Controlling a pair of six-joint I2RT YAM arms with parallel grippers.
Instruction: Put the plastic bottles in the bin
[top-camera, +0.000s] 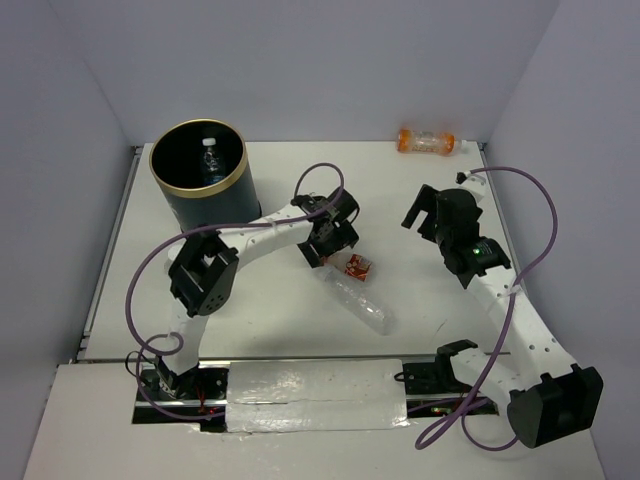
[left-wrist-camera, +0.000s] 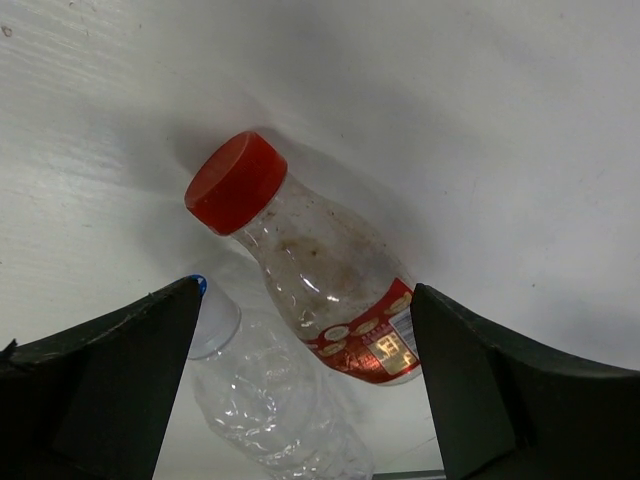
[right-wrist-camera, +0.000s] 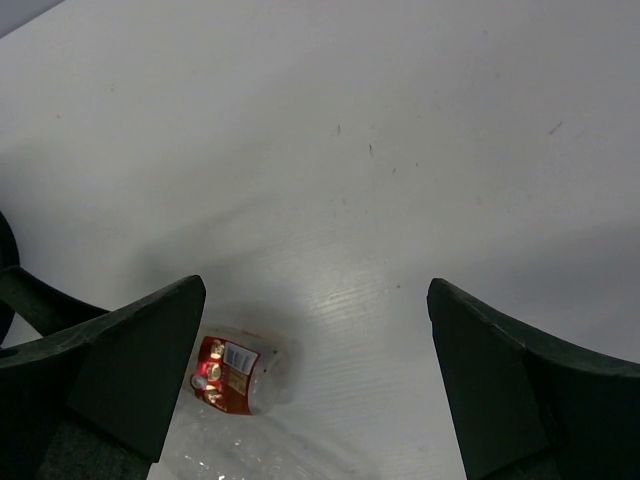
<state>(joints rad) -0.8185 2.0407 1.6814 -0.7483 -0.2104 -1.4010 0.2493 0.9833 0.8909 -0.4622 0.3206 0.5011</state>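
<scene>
Red-capped bottle lies sideways on the counter inside the spread left claw, just beside the long bottle, so closing may snag both or squirt it away; right claw hangs spread nearby.

The top camera sits high up at the near edge and looks down on the whole table. The left wrist camera looks down at the red-cap bottle from very close. The right wrist camera sees that same bottle from farther away.
</scene>
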